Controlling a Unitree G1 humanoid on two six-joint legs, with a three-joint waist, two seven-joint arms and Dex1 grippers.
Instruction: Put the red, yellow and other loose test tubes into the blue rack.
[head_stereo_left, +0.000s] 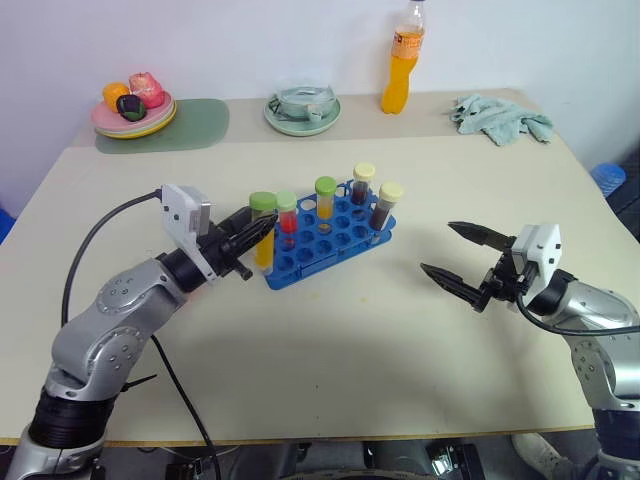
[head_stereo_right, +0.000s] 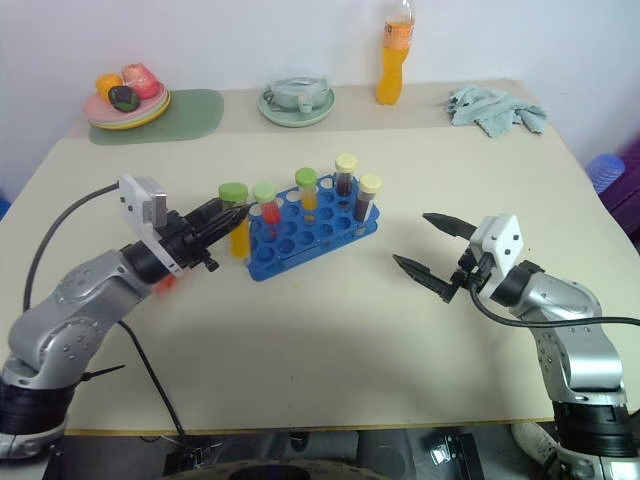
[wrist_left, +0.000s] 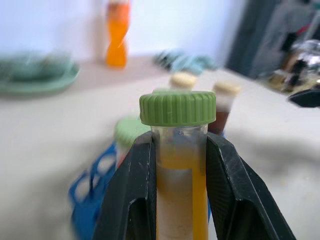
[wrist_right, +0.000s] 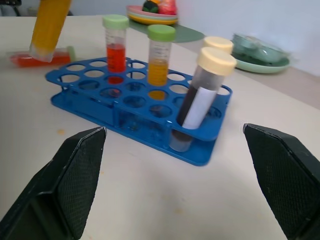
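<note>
L gripper (head_stereo_left: 262, 229) pinches yellow tube (head_stereo_left: 264, 232) upright, just beside blue rack (head_stereo_left: 320, 243) near end. R gripper (head_stereo_left: 455, 256) spread wide, empty. Risk: tube base misses hole, catches rim, tips rack w/ neighbours.

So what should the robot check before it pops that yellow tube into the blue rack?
1. Tube held tight: ok. The left claw is shut on the yellow tube, just under its green cap.
2. Tube upright: ok, it stands about straight.
3. Free holes: ok. The blue rack has many empty holes at its near end.
4. Tube lined up over a hole: not ok, it hangs beside the rack's left end.
5. Tubes in the rack out of the way: ok. The red tube stands closest.
6. Other arm clear: ok. The right claw is open, off to the side.
</note>
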